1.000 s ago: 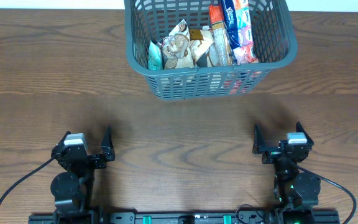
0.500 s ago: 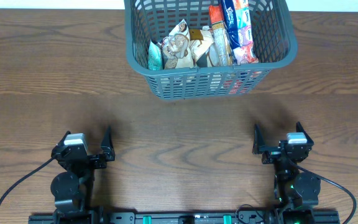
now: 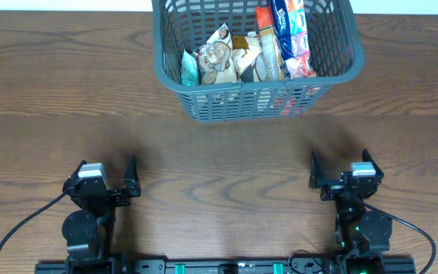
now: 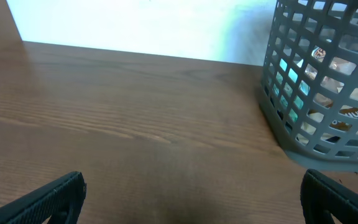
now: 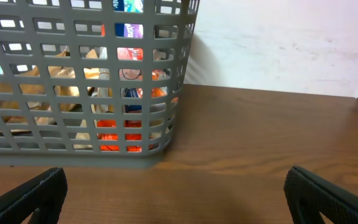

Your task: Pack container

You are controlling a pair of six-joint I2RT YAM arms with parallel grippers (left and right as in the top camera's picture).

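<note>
The container (image 3: 341, 72), a dark grey-blue lattice basket, stands at the far middle of the table. It holds several snack packets (image 3: 242, 57), some orange, blue and tan. It also shows in the left wrist view (image 4: 291, 134) at right and in the right wrist view (image 5: 86, 152) at left. My left gripper (image 3: 105, 172) is open and empty near the front left edge, far from the basket. My right gripper (image 3: 339, 164) is open and empty near the front right edge. Both sets of fingers show wide apart in the left wrist view (image 4: 194, 199) and the right wrist view (image 5: 176, 196).
The wooden table (image 3: 219, 160) is bare between the grippers and the basket. A white wall (image 5: 278, 43) rises behind the table's far edge.
</note>
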